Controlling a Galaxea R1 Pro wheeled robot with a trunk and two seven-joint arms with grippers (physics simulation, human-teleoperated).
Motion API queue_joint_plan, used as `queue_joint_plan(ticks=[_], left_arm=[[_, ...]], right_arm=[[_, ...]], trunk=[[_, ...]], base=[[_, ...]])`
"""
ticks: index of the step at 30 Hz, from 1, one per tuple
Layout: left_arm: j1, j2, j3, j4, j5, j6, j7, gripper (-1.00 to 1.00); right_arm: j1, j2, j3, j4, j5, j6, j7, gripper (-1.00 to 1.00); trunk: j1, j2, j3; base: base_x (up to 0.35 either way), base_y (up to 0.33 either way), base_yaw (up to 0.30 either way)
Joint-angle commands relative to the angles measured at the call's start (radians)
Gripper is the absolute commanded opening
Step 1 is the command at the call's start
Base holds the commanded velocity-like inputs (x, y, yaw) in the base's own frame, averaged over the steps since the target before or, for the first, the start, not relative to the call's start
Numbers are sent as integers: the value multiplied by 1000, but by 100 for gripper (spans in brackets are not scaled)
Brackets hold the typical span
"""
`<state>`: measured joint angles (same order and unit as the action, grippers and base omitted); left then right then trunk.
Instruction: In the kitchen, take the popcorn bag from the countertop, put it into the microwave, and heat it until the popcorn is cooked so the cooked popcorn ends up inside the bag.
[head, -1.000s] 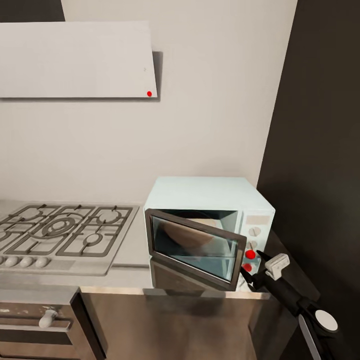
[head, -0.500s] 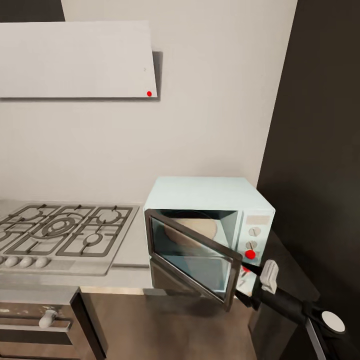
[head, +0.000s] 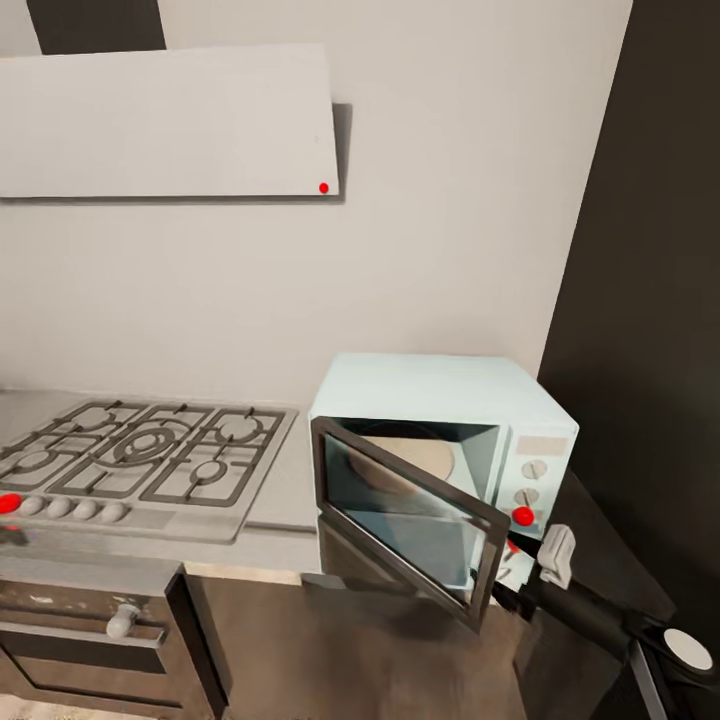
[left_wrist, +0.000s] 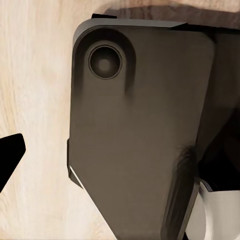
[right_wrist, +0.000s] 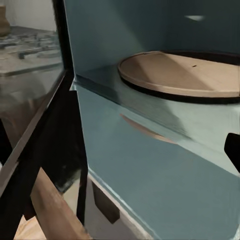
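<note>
At microwave (head: 440, 400) front | door (head: 410, 520) half open, right gripper (head: 508, 590) at its edge, jaw state unclear; left gripper unclear | step: opening; next: swing wider, fetch bag.

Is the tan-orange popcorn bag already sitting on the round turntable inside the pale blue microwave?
No: the right wrist view shows the round tan turntable bare inside the pale blue microwave, with no bag on it.

Setting: domestic kitchen, simulator render. Evidence: gas hob (head: 150, 455) with grates and a row of knobs set into a grey tabletop (head: 285, 485); flat extractor hood (head: 165, 120) on the wall above it; pale blue microwave (head: 450, 400), door ajar, tan turntable (right_wrist: 182, 72) inside; built-in oven (head: 90, 625) under the hob.
</note>
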<state>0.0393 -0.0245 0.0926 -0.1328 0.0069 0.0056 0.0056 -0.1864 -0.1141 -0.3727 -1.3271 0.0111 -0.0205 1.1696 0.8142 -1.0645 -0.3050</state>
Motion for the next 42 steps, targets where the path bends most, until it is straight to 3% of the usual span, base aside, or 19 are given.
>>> queue_joint_plan(ticks=[1, 12, 18, 22, 24, 33, 42], left_arm=[[1, -1, 7, -2, 1, 1, 1, 100], [1, 0, 7, -2, 1, 1, 1, 100], [1, 0, 7, -2, 1, 1, 1, 100], [1, -1, 7, -2, 1, 1, 1, 100], [1, -2, 7, -2, 1, 1, 1, 100], [1, -3, 7, -2, 1, 1, 1, 100], [1, -2, 7, -2, 1, 1, 1, 100]], right_arm=[[-1, 3, -1, 0, 1, -2, -5, 100], [-1, 8, -2, 0, 1, -2, -27, 100], [-1, 63, -2, 0, 0, -2, -105, 100], [-1, 69, -3, 0, -13, -6, -203, 100], [-1, 69, -3, 0, -27, -9, -222, 100], [-1, 70, -3, 0, -36, -10, -232, 100], [-1, 70, -3, 0, -37, -10, -232, 100]], trunk=[[0, -1, -1], [0, -1, -1], [0, -1, -1], [0, -1, -1], [0, -1, -1], [0, -1, -1], [0, -1, -1]], base=[[0, 0, 61], [0, 0, 40], [0, 0, 226], [0, 0, 235], [0, 0, 235], [-246, 42, 234], [-20, 12, 232]])
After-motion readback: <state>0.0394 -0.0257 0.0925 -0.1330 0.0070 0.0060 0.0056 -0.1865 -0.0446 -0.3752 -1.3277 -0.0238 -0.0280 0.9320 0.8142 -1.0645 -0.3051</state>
